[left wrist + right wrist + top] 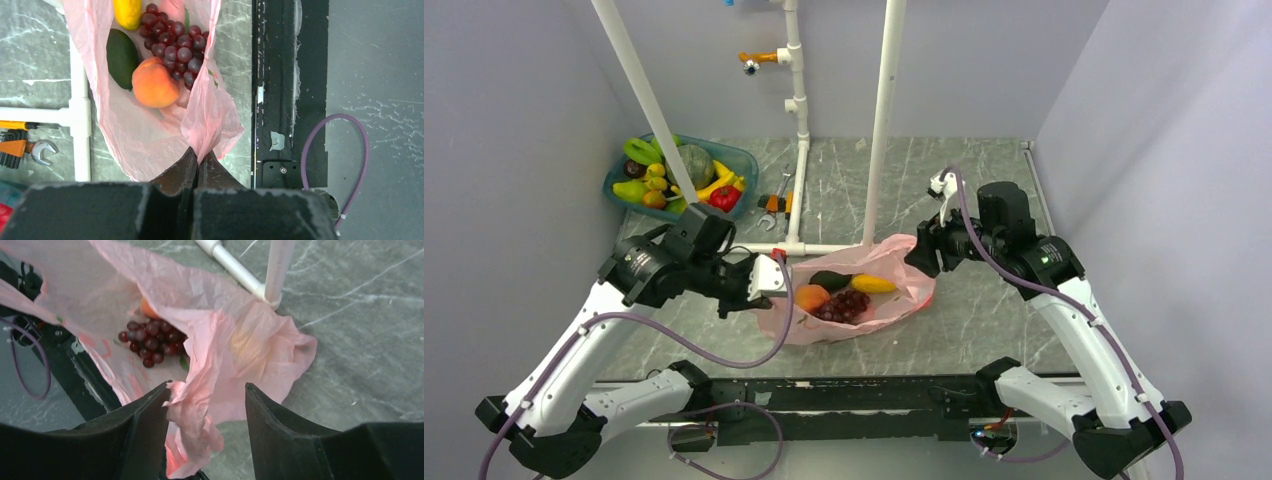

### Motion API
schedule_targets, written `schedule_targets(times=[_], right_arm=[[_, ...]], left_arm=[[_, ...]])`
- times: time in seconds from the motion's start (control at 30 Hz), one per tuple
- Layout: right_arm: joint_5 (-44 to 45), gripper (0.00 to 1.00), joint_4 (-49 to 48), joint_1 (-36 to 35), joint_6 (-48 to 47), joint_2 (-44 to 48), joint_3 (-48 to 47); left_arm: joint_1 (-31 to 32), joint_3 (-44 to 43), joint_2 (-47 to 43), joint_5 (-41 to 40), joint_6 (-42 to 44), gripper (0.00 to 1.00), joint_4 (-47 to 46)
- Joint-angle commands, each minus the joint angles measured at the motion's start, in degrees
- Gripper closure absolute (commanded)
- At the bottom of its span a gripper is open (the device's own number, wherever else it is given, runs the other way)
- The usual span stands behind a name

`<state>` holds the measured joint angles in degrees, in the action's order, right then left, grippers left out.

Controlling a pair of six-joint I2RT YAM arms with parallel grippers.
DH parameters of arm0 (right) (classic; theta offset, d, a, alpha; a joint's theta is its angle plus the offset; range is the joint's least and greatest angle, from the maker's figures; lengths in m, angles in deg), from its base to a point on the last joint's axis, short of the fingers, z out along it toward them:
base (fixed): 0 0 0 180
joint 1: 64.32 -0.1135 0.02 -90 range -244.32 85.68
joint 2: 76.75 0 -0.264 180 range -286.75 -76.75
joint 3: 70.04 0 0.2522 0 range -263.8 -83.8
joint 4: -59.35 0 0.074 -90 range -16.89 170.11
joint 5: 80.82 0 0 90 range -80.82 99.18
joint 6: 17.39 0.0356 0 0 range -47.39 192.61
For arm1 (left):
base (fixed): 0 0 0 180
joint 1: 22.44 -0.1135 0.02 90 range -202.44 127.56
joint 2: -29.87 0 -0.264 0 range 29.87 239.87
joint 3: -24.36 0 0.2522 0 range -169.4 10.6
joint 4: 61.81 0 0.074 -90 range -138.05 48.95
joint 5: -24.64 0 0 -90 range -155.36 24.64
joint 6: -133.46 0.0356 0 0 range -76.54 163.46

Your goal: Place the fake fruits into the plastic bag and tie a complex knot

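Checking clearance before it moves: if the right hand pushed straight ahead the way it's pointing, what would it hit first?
Probably the plastic bag: its crumpled pink film lies between the fingers of the open right hand, with the grapes further in.

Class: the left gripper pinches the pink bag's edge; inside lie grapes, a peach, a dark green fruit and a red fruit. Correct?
No: the last fruit is yellow, not red, per the left wrist view. The left gripper, pink bag, grapes, peach and dark green fruit stand as stated.
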<state>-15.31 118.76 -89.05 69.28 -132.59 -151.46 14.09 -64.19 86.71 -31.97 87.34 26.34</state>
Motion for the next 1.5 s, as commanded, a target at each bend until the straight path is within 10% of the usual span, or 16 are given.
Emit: schedule_targets(times=[0.0,0.07,0.2,0.53,0.87,1.03,1.27,1.47], right_arm=[[-1.63,0.41,5.97,0.12,-3.00,-0.15,-0.19],[-1.50,0.35,7.09,0.12,-3.33,0.02,-0.23],[-1.16,0.99,4.65,0.14,-2.61,2.14,-1.37],[-1.51,1.00,8.94,0.64,-4.71,1.32,-20.63],[-3.28,1.00,2.75,0.65,-6.77,1.46,-8.10],[-7.01,1.00,-4.26,0.67,-3.44,4.37,-6.02],[-8.07,1.00,-15.31,0.65,-0.55,6.94,-2.80],[-0.04,1.00,-3.40,0.65,-5.44,6.78,-11.40]], left_arm=[[-1.70,-3.43,-0.50,2.51,0.10,1.00,-1.43],[-2.05,-3.61,-0.65,2.89,0.12,1.00,-1.46],[-2.20,-3.46,-1.64,2.51,0.24,1.00,-1.96],[-7.21,-33.65,4.52,2.40,-7.91,1.00,-2.86],[-16.72,0.47,-2.74,-7.49,-8.47,1.00,-18.83],[-26.62,2.16,2.07,-2.13,-8.26,1.00,-18.19],[-30.91,-16.81,15.61,7.59,-12.47,1.00,-17.45],[-30.78,-36.16,18.03,26.90,-8.80,1.00,-9.28]])
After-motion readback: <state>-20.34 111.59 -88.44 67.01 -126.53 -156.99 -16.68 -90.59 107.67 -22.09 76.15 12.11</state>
